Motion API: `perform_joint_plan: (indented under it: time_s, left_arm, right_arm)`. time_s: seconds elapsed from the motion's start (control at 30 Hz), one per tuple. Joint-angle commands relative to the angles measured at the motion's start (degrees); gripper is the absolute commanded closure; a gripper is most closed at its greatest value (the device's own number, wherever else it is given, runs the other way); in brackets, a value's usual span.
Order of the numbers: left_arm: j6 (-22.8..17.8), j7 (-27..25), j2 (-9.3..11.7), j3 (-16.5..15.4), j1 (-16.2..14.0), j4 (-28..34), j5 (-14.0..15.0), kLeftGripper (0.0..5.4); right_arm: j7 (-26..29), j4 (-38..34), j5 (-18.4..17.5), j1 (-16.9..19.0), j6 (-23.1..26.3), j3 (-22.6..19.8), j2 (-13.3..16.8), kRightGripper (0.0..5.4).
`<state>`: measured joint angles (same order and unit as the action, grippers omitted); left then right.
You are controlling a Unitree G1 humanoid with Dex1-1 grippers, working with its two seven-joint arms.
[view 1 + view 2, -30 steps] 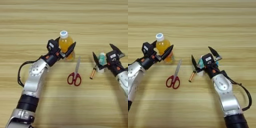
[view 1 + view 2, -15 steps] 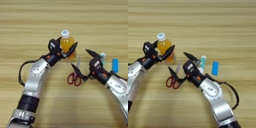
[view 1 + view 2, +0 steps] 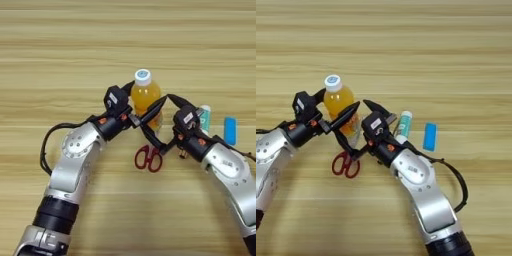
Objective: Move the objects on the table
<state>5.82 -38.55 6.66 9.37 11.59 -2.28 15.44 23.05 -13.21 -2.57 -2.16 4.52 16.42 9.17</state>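
Two pincers meet near the middle of the wood-grain surface [image 3: 60,55]. No label text is readable. Juice bottle [image 3: 146,98], white cap on, stands upright and holds orange liquid. Left pincer [image 3: 143,104] is partly open, one finger at each side of the bottle; contact cannot be told. Right pincer [image 3: 363,128] is spread wide just above the red-handled scissors [image 3: 346,162], gripping nothing. White tube [image 3: 404,125] with green label lies right of it; blue block [image 3: 429,136] lies further right.
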Motion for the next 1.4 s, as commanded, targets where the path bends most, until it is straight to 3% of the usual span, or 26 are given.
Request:
perform_joint_plan:
  time_s: [0.03,0.67,1.27,1.4]
  left_arm:
    - [-0.9,-1.3,0.2,0.3,-0.2,2.2,1.6,1.88]
    - [-1.7,-3.3,0.0,1.3,-1.2,2.7,2.3,1.88]
    - [-1.6,-3.0,-0.1,1.1,-1.1,2.0,1.9,1.88]
    - [-1.5,-2.9,-0.1,1.1,-1.1,1.9,1.8,1.88]
  right_arm:
    - [0.2,1.9,0.2,-1.4,0.7,0.7,-0.7,0.0]
    - [0.3,5.0,0.5,-2.0,-0.3,1.9,-1.9,0.0]
    - [0.1,3.9,-0.4,-1.7,-1.0,1.0,-2.6,1.87]
    - [0.0,4.0,-0.4,-1.7,-1.0,0.9,-2.7,1.95]
